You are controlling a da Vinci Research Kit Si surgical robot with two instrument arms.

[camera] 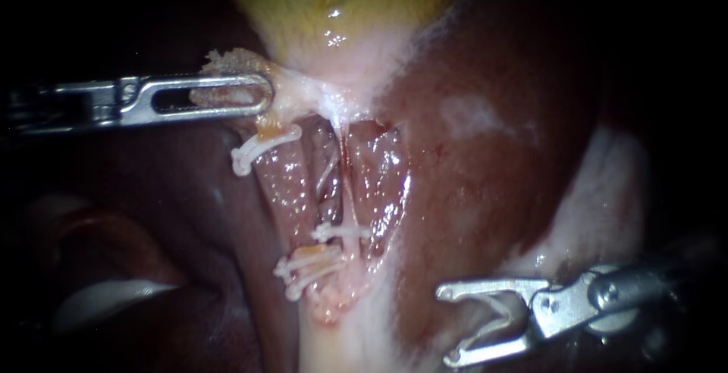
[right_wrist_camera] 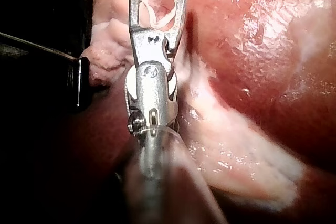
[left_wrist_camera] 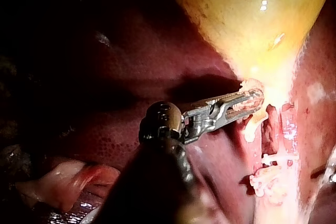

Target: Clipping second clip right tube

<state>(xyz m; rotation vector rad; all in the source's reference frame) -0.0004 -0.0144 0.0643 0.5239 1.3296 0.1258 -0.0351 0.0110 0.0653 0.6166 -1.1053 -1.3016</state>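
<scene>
Only the right tube still runs down from the yellow gallbladder (camera: 334,1). The broad left tube (camera: 280,191) is cut through, with a white clip on its upper stump (camera: 262,144) and more clips on its lower stump (camera: 307,267). The thin right tube (camera: 343,183) has one white clip (camera: 341,231) across it. My left instrument (camera: 265,92) is shut on tissue at the gallbladder's neck (left_wrist_camera: 257,98). My right instrument (camera: 447,325) is at the lower right, well clear of the tubes. Its jaws stand wide apart and hold a white clip (camera: 493,316) (right_wrist_camera: 160,17).
Dark red liver (camera: 493,153) fills the right side, with a pale band of tissue (camera: 607,191) along its edge above the right instrument. More liver lies in shadow on the left (camera: 189,214).
</scene>
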